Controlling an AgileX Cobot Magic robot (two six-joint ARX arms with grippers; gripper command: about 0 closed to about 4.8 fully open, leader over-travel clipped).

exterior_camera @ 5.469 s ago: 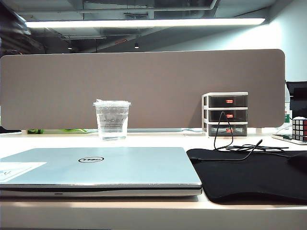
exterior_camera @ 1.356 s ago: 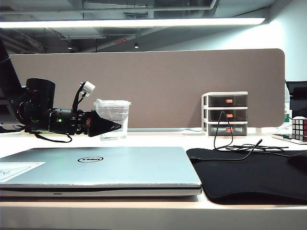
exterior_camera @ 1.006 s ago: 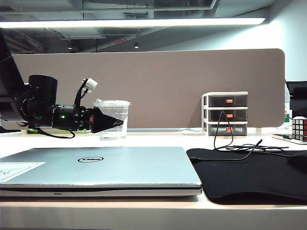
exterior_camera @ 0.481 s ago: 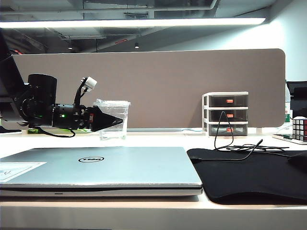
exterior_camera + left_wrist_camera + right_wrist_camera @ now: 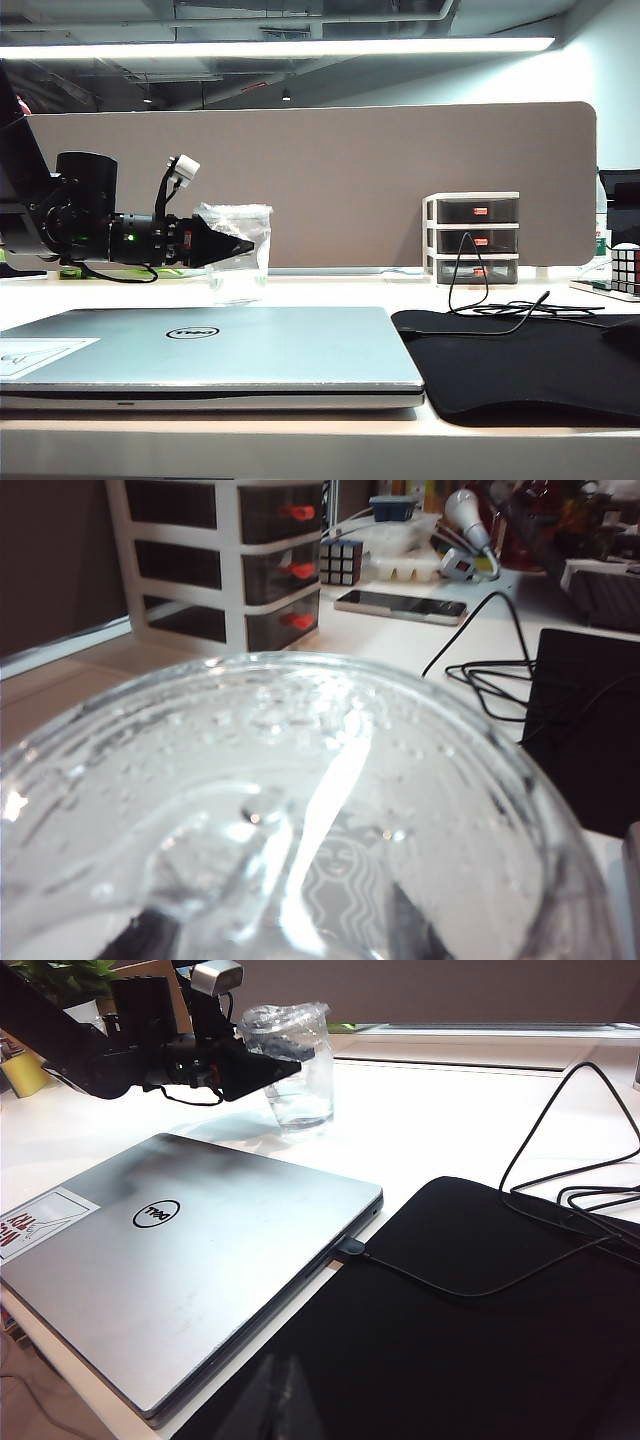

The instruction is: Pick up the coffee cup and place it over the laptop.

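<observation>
The left gripper (image 5: pixel 240 244) is clamped around the cup (image 5: pixel 238 270) high on its wall, behind the laptop (image 5: pixel 210 345). Thin, light, crushable plastic is judged; a gentle squeeze is needed. The right gripper is shut and empty over the black mat.

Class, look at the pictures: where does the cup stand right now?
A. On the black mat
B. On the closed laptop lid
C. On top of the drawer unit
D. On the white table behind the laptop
D: the cup stands on the white table beyond the laptop, with the left gripper around its upper part.
</observation>
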